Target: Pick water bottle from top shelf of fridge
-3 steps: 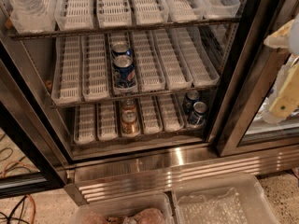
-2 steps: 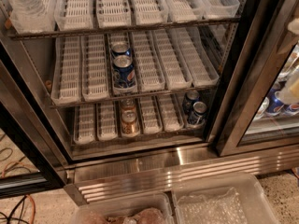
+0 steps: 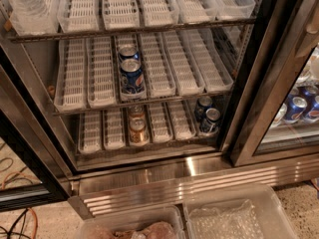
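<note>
One water bottle (image 3: 27, 6) top-left; tool unseen

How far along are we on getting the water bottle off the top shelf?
Done: the stainless steel fridge stands open. In hand: nothing; the end effector is out of view. Left: the clear ribbed plastic water bottle stands at the left end of the top wire shelf, so reach, grasp and lift-out remain.

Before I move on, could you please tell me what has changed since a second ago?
The pale arm part at the right edge has slid rightward, leaving only a sliver; the claw is not in view. The water bottle, top shelf and soda cans stayed put.
</note>
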### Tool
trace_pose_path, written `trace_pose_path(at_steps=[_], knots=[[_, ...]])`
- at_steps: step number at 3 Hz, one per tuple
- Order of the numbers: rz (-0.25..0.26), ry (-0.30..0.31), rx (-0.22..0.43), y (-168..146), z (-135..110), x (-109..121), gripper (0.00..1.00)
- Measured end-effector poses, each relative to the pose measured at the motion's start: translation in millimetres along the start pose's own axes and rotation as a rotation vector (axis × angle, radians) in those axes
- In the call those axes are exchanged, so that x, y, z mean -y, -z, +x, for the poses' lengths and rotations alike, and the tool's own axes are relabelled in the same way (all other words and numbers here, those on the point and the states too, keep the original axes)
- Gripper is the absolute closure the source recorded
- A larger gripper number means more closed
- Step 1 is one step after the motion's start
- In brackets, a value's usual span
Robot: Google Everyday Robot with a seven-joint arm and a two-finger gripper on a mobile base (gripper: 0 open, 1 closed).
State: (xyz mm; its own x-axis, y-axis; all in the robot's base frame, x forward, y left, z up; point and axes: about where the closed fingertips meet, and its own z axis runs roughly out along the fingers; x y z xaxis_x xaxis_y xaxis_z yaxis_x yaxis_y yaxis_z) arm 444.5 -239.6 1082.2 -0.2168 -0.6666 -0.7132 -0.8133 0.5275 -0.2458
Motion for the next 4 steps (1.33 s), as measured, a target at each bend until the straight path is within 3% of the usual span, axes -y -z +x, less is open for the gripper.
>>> trace_pose_path(at_steps=[1, 2, 3, 4], knots=[[-0.002, 0.001, 0.000, -0.4, -0.4, -0.3, 0.00], [0.001, 0.019, 0.044, -2.2, -11.6, -6.0, 0.00], [-0.010, 0.050, 0.145, -7.9, -46.6, -28.5, 0.00], [-0.063, 0.099, 0.280, -16.1, -110.3, -79.6, 0.00]])
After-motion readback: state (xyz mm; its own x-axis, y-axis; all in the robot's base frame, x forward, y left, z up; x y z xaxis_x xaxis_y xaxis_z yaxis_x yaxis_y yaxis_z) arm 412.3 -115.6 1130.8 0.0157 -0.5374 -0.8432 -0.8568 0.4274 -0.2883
